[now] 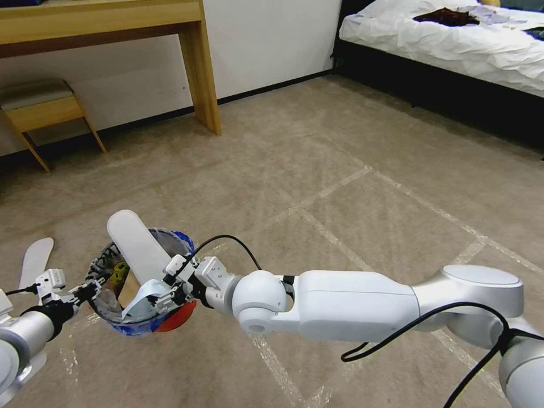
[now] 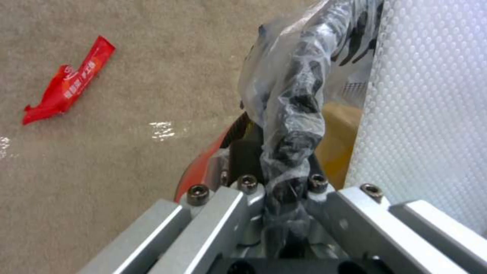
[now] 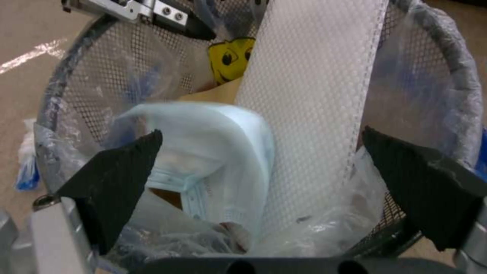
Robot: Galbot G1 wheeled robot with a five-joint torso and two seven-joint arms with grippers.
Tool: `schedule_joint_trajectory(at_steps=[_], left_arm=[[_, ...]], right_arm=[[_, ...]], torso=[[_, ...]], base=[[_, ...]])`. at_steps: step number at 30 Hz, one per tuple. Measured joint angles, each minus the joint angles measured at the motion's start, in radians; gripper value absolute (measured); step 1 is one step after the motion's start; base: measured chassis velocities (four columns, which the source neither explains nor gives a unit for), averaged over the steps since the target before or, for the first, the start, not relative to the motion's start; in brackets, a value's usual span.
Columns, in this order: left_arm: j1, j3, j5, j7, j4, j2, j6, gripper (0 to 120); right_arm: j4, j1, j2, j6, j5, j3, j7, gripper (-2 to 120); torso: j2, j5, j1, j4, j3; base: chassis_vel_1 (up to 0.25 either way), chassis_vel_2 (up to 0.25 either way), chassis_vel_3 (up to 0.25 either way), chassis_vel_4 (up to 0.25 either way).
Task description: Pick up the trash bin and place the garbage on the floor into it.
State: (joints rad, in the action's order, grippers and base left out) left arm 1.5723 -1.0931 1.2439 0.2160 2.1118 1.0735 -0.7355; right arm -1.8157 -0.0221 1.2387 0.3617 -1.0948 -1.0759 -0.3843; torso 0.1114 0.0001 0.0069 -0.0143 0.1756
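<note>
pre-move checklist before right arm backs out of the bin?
1. Left gripper clamped on the trash bin rim: ok.
2. Right gripper open over the bin mouth: ok.
3. Light-blue scrap released inside the bin: ok, between the fingers but apart from both.
4. White slipper fully in: not ok, it sticks up past the rim.
5. Floor free of litter: not ok, red wrapper and a second slipper lie there.

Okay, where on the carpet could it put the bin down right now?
Bare floor runs ahead, between the desk leg and the bed. Crowded at the trash bin, with the left pincer, right pincer, and a white slipper beside it.
</note>
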Motion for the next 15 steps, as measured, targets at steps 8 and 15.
schedule_joint_trajectory(at_steps=[8, 15], left_arm=[[0.005, -0.009, -0.002, -0.005, 0.004, 0.003, 0.0, 0], [0.006, -0.016, -0.001, -0.01, 0.003, 0.004, 0.0, 0]], right_arm=[[0.0, 0.052, 0.009, 0.033, -0.033, -0.018, 0.006, 100], [0.011, 0.081, 0.025, 0.044, -0.053, -0.03, 0.009, 100]], torso=[[0.0, 0.0, 0.0, 0.0, 0.0], [0.0, 0.0, 0.0, 0.0, 0.0]], base=[[0.0, 0.0, 0.0, 0.0], [0.0, 0.0, 0.0, 0.0]])
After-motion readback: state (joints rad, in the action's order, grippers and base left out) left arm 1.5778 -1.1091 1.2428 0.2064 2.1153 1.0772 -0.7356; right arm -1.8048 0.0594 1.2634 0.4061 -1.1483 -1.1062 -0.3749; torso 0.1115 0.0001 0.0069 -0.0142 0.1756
